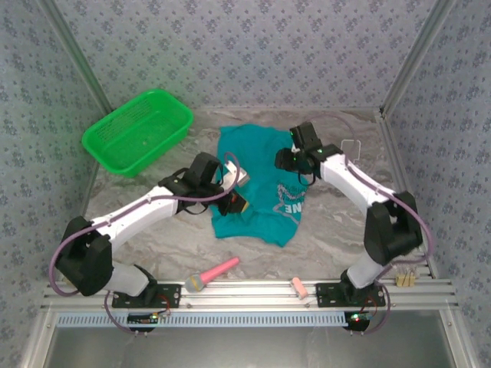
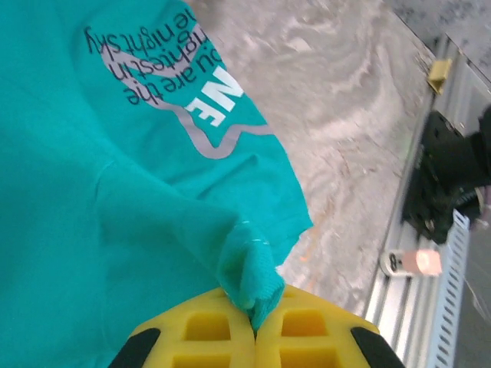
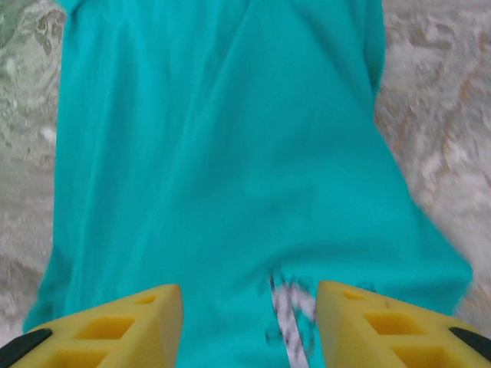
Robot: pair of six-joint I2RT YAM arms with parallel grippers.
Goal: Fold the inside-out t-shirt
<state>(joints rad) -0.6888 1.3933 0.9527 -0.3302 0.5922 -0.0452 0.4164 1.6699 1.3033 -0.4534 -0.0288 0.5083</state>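
Teal short-sleeved cloth t-shirt [image 1: 257,184] with grey-and-white lettering, lying rumpled at the centre of the marbled grey tabletop [image 1: 337,238], apart from the green plastic mesh basket [image 1: 130,138]. Left gripper [image 2: 255,318] clenched on a pinched fold at the shirt's edge; right gripper [image 3: 249,307] half open above the cloth, grasping nothing

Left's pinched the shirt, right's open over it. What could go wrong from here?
1. Left gripper is shut on just a small tuft of the t-shirt; a pull could slip it out.
2. Right gripper hangs open over the cloth, gripping nothing, so a one-sided pull would likely bunch it.
3. Dragging toward the near edge could sweep the pink tool.
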